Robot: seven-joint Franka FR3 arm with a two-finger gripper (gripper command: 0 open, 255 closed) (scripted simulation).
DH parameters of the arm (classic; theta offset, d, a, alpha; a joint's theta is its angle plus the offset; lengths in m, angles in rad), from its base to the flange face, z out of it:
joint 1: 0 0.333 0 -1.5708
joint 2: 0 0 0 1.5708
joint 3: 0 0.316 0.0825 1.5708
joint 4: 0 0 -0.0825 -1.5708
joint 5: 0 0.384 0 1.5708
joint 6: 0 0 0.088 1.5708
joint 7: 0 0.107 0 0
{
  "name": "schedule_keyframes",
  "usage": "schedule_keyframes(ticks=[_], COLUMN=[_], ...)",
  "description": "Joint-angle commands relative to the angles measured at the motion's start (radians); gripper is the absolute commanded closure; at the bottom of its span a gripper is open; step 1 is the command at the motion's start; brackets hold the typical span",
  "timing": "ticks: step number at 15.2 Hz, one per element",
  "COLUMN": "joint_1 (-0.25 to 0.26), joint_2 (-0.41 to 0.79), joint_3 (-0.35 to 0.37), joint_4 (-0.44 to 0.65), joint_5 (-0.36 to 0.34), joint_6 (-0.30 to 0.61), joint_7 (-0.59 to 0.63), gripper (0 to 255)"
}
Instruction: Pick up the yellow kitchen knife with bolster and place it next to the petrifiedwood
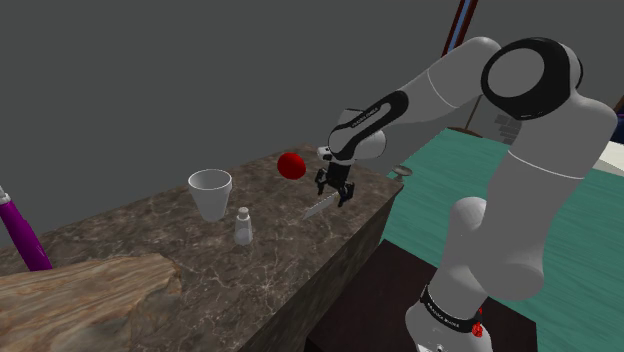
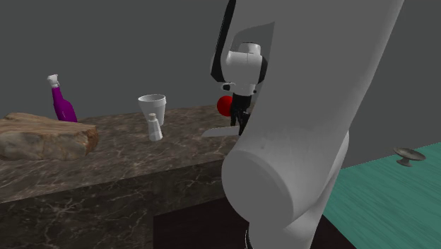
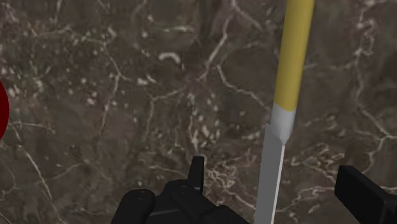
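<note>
Gripper (image 3: 272, 170), fingers (image 3: 359, 188) spread and empty, hangs just above the yellow-handled kitchen knife (image 3: 292, 63), whose blade lies between the fingers on the dark veined counter (image 3: 127, 95); the grasp looks pending, and the next move calls for lowering and closing.

Shoulder cam is looking down from beside/behind the stand (image 1: 380, 300) over the marble counter (image 1: 285, 245), 2nd ext. cam is sitting low & v. close behind the arm (image 2: 297, 141), seemingly facing that same counter w/ the white cup (image 2: 153, 106) as shared ground, while wrist cam is staring straight down, close over the knife (image 3: 284, 118).
</note>
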Motion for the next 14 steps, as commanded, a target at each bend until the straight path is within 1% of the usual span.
schedule_keyframes(ticks=[1,5,6,14], joint_1=[0.001,0.0,0.0,0.0], joint_2=[0.003,0.002,0.002,0.002], joint_3=[0.0,0.0,0.0,0.0], joint_4=[0.0,0.0,0.0,0.0], joint_5=[0.003,0.003,0.003,0.003], joint_6=[0.002,0.002,0.002,0.002], joint_7=[-0.002,-0.002,-0.002,-0.002], gripper=[0,0,255,255])
